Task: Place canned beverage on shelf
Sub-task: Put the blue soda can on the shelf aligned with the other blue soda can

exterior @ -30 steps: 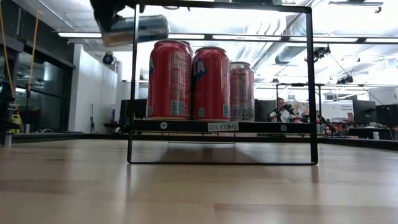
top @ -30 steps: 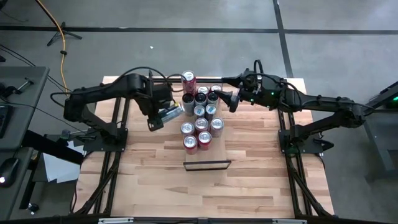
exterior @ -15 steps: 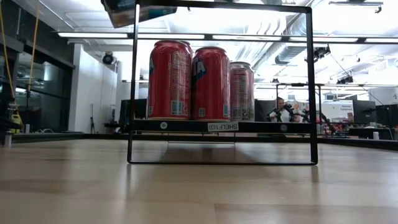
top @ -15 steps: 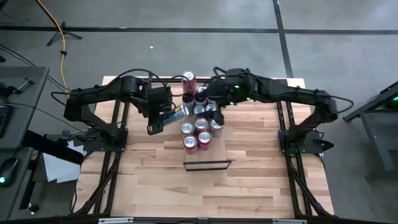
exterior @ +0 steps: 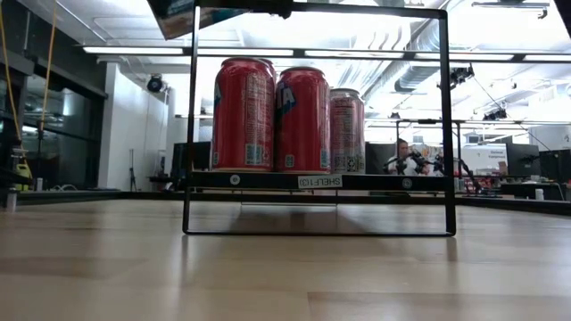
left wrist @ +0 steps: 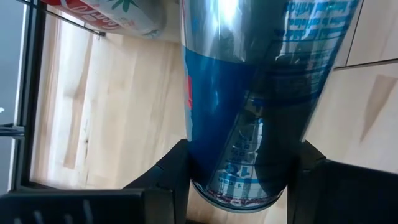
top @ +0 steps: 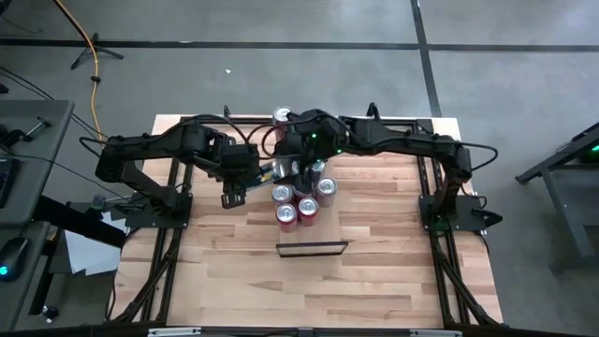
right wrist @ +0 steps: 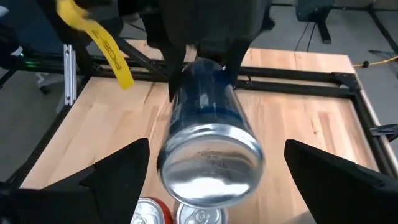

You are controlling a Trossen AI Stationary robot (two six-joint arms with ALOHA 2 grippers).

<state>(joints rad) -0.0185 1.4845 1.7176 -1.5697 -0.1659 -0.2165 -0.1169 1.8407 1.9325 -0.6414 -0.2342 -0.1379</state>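
The left gripper (left wrist: pixel 239 180) is clamped on the top end of a blue and silver slim can (left wrist: pixel 249 93), holding it on its side in the air above the far middle of the table (top: pixel 374 281). Its free end points toward the right gripper (right wrist: pixel 211 186), whose fingers stand wide apart on either side of that can without touching it, as the right wrist view shows. This looks like a handover between the arms that is just being set up: the right jaws have yet to close, and the left has not let go.

Below the two grippers stands a cluster of upright cans (top: pixel 301 192), red ones at its near edge and silver ones behind. In the low view a red can (exterior: pixel 243 114), a second red can (exterior: pixel 302 118) and a paler one stand behind the black shelf frame (exterior: pixel 442 125). They rest on the shelf board (exterior: pixel 317 181), not on the table beyond it. The held can is still well above the shelf, so the placing itself remains to be done.
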